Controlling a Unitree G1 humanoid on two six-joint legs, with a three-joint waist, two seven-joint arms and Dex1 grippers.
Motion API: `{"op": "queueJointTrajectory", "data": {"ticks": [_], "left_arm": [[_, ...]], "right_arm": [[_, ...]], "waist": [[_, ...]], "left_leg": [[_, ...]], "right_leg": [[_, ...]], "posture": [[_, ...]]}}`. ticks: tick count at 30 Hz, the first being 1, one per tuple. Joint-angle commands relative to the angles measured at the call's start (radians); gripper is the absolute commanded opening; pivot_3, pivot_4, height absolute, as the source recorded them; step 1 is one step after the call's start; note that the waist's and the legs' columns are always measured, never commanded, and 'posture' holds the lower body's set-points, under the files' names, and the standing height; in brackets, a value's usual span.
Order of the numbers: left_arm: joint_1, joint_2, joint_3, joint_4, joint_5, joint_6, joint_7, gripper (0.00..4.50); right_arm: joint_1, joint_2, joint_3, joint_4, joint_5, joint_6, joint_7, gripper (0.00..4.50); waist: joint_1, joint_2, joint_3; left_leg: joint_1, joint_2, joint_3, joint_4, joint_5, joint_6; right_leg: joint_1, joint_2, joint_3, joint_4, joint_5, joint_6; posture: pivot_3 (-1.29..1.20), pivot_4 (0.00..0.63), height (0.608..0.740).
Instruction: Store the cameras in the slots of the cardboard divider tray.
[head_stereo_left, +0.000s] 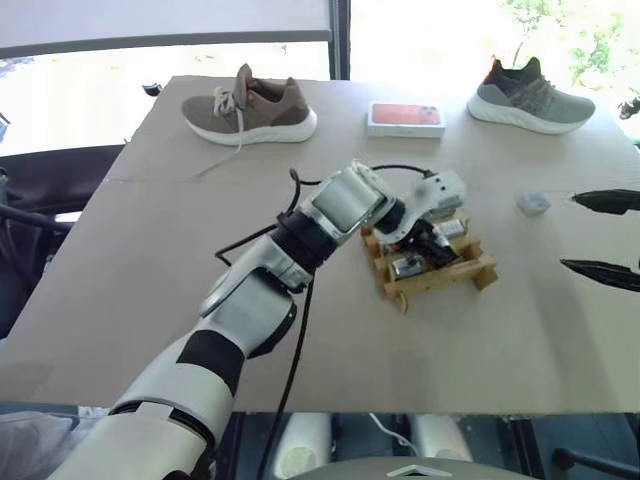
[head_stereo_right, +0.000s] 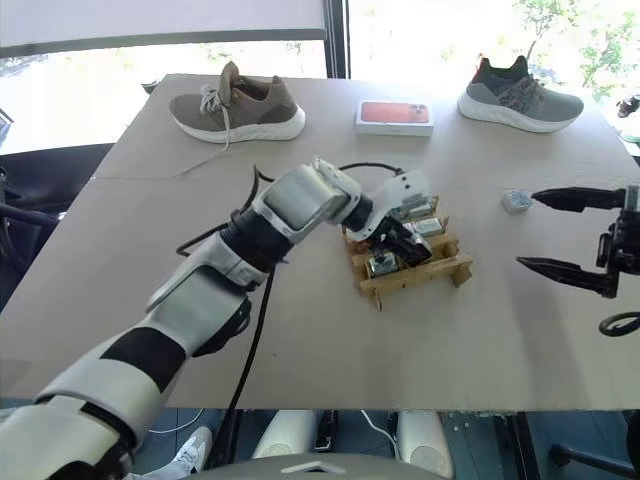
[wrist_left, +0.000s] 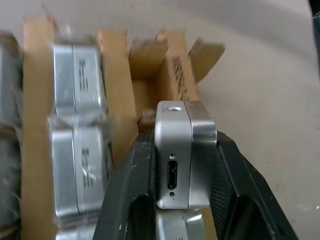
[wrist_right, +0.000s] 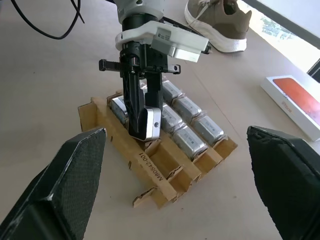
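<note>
Your left claw (wrist_right: 142, 112) is pinching a camera (wrist_left: 182, 155) between its two black fingers, side faces against the pads, with the port edge facing the wrist. It hangs just over the outer row of the cardboard divider tray (wrist_right: 150, 172), above an empty slot (wrist_left: 150, 82) in the middle of that row.

Watch the alignment first. In the right wrist view the camera's lower end sits close to the cardboard wall between slots. If you lower it slightly off line, I judge its corner would land on that wall and bend it, or push the whole tray across the bench (head_stereo_left: 200, 330), since the tray looks light and nothing pins it. The camera also looks slightly tilted against the slot, so it could wedge halfway. Letting go before it is seated could tip it onto the neighbouring stored cameras (wrist_right: 187, 122), which fill the inner rows and lie just beside your fingers; the claw itself could nudge them on the way down.

Your right claw (head_stereo_right: 570, 232) is spread wide and holds nothing, hovering well apart from the tray on its right. One more loose camera (head_stereo_right: 516, 201) lies on the bench just beside its upper fingertip, still to be stored. Farther back, two shoes (head_stereo_left: 250, 108) (head_stereo_left: 530, 97) and a white box with a red-orange top (head_stereo_left: 405, 118) lie near the far edge, out of your way.
</note>
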Motion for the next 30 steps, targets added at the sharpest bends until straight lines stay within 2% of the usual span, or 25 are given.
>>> {"op": "queueJointTrajectory", "data": {"ticks": [1,14,16,17,19,23,26,28,30], "left_arm": [[-0.023,0.011,-0.023,-0.03,0.025,0.006,-0.038,0.76],[-0.071,-0.034,-0.082,0.066,0.182,-0.148,-0.052,0.76],[-0.083,-0.04,-0.068,0.052,0.181,-0.128,-0.051,1.79],[-0.091,-0.042,-0.054,0.029,0.174,-0.107,-0.055,2.14],[-0.126,-0.031,0.014,-0.044,0.115,-0.001,-0.081,2.83],[-0.156,0.031,0.138,-0.138,0.043,0.135,-0.073,2.83],[-0.121,0.081,0.205,-0.211,0.018,0.142,-0.04,2.83],[-0.075,0.095,0.299,-0.28,-0.036,0.154,-0.019,2.83],[0.014,0.058,0.462,-0.356,-0.109,0.105,0.042,2.83]], "right_arm": [[0.006,-0.001,-0.04,-0.037,0.013,-0.014,-0.013,4.46],[0.064,0.014,-0.047,-0.089,0.021,-0.007,-0.064,4.46],[0.063,0.018,-0.041,-0.098,0.02,0.0,-0.085,4.5],[0.064,0.02,-0.037,-0.103,0.018,0.007,-0.099,4.5],[0.058,0.021,-0.022,-0.11,0.003,0.039,-0.158,4.5],[0.041,0.041,0.004,-0.129,-0.02,0.088,-0.281,4.5],[0.027,0.052,0.034,-0.138,-0.047,0.139,-0.373,4.5],[0.013,0.034,0.101,-0.148,-0.198,0.097,-0.472,4.5],[-0.046,0.028,0.173,-0.111,-0.282,0.182,-0.591,4.5]], "waist": [[0.0,0.0,0.0],[0.0,0.0,0.0],[0.0,0.0,0.0],[0.0,0.0,0.0],[-0.001,0.0,0.0],[-0.003,0.001,0.0],[-0.003,0.002,-0.001],[-0.002,0.002,-0.001],[-0.003,0.003,-0.001]], "left_leg": [[0.0,0.0,0.0,0.0,0.0,0.0],[0.001,0.0,0.002,0.002,-0.002,0.003],[0.001,0.0,0.002,0.002,-0.002,0.003],[0.001,0.0,0.002,0.002,-0.002,0.003],[0.001,0.0,0.002,0.002,-0.002,0.003],[0.0,0.001,0.002,0.002,-0.002,0.003],[0.001,0.002,0.002,0.0,0.0,0.0],[0.001,0.002,0.002,0.0,0.001,-0.001],[0.0,0.002,0.002,0.001,0.001,-0.001]], "right_leg": [[0.0,0.0,0.0,0.0,0.0,0.0],[0.0,0.0,0.0,0.002,0.0,0.0],[0.0,0.0,0.0,0.002,0.0,0.0],[0.0,0.0,0.0,0.002,0.0,0.0],[0.0,0.0,0.0,0.002,0.0,0.0],[-0.001,0.001,0.001,0.002,0.0,0.0],[-0.002,0.001,0.001,0.002,0.0,0.0],[-0.001,0.001,0.002,0.002,0.0,0.0],[-0.002,0.001,0.002,0.003,0.0,0.0]], "posture": [[0.0,0.15,0.74],[0.0,0.15,0.74],[0.0,0.15,0.74],[0.0,0.15,0.74],[0.0,0.15,0.74],[0.0,0.15,0.74],[0.0,0.15,0.74],[0.0,0.15,0.74],[0.0,0.15,0.74]]}}
